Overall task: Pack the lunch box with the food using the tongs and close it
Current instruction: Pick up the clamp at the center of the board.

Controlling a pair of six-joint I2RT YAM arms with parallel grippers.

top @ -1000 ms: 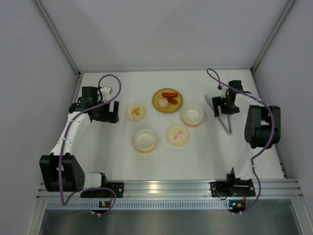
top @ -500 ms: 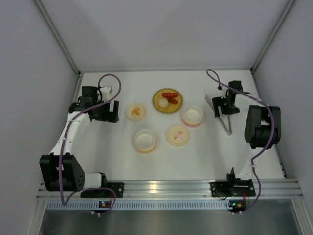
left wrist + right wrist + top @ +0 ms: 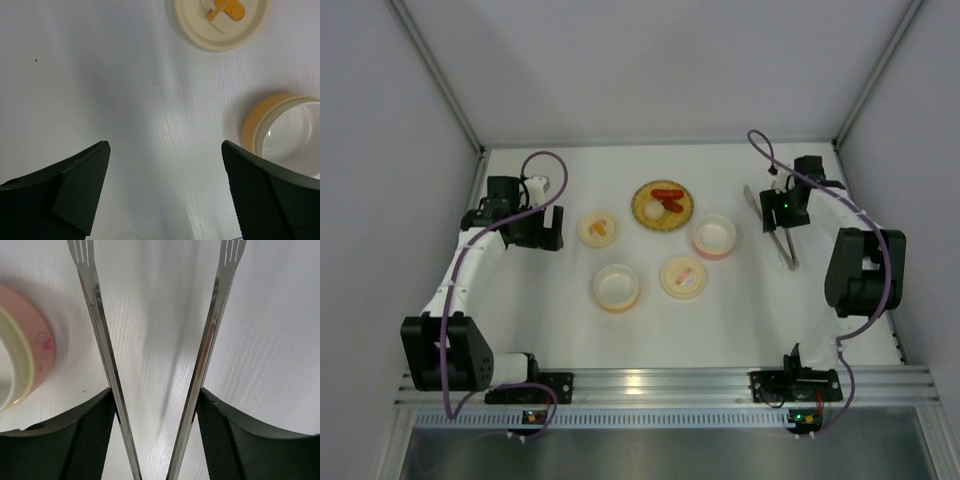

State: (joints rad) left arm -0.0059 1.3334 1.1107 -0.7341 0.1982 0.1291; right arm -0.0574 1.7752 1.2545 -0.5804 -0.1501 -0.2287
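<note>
The left gripper hangs wide open over the table, holding nothing. An orange-marked lid lies ahead of it and the orange bowl to its right. Farther right, the food sits on the woven plate, between the two arms. The right gripper clasps the tongs, a pad against each arm, with the forked tips pointing straight ahead along its fingers. The pink bowl is just to its left and the food lies beyond that, so the coming reach likely goes leftward.
</note>
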